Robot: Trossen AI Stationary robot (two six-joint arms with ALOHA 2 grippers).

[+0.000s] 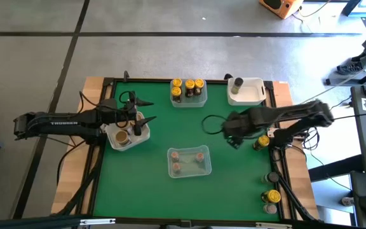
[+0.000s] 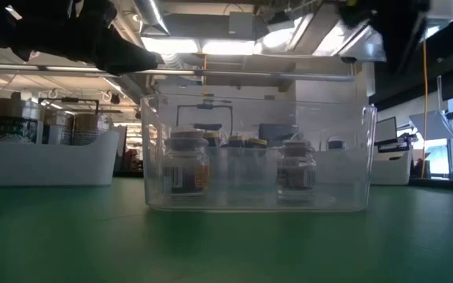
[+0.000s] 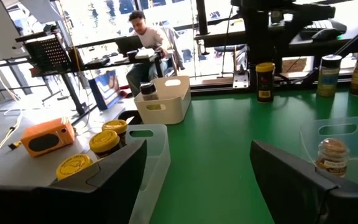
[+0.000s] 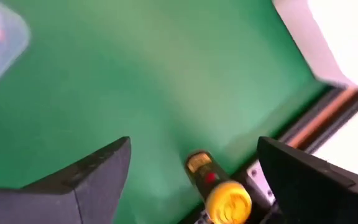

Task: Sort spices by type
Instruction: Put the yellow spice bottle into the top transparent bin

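Observation:
My left gripper (image 1: 146, 112) is open, over the far right corner of a white tub (image 1: 115, 144) at the table's left that holds a tan-lidded jar (image 1: 122, 136). My right gripper (image 1: 235, 140) is open, in the air right of centre, touching nothing. A yellow-lidded jar (image 4: 219, 186) stands on the mat near the right edge (image 1: 261, 141), a short way right of that gripper. Four yellow-lidded jars (image 1: 189, 86) stand in a clear tub (image 1: 188, 102) at the far edge. Three pinkish-lidded jars (image 1: 178, 161) stand in a clear tub (image 1: 203, 166) at the centre, also seen in the low view (image 2: 187, 169).
A white tub (image 1: 254, 90) at the far right corner holds one grey-lidded jar (image 1: 237, 84). More jars (image 1: 272, 197) stand on the table's right rim near the front. Open green mat lies left of centre and along the near edge. A person (image 3: 143, 31) sits in the room beyond.

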